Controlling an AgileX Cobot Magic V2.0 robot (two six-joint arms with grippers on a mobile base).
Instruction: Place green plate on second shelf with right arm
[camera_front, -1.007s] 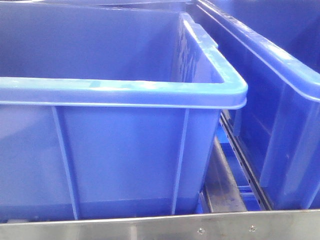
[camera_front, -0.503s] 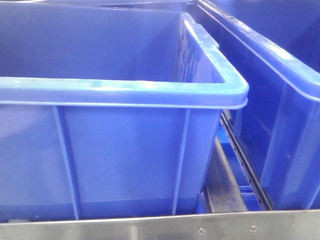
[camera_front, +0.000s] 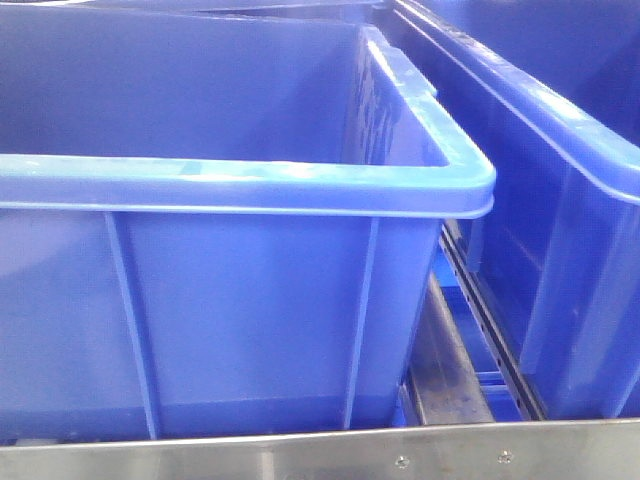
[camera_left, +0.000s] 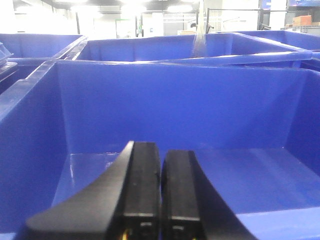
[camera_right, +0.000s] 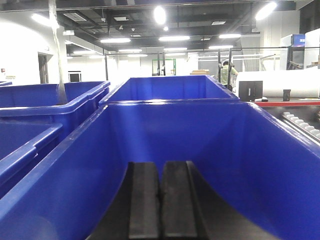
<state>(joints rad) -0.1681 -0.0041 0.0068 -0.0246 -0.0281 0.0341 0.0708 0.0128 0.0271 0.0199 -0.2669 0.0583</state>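
Over blue bins (camera_left: 180, 105): left gripper (camera_left: 160, 165) jaws closed, empty; right gripper (camera_right: 160, 185) jaws closed, empty.

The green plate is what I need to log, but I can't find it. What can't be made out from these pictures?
- Green plate: in no view.
- Shelf: unseen; the front view is filled by a blue bin.
- Left gripper and right gripper: shut, empty; bodies cut off by the bottom edge.
- Bin floor: hidden in the right wrist view.
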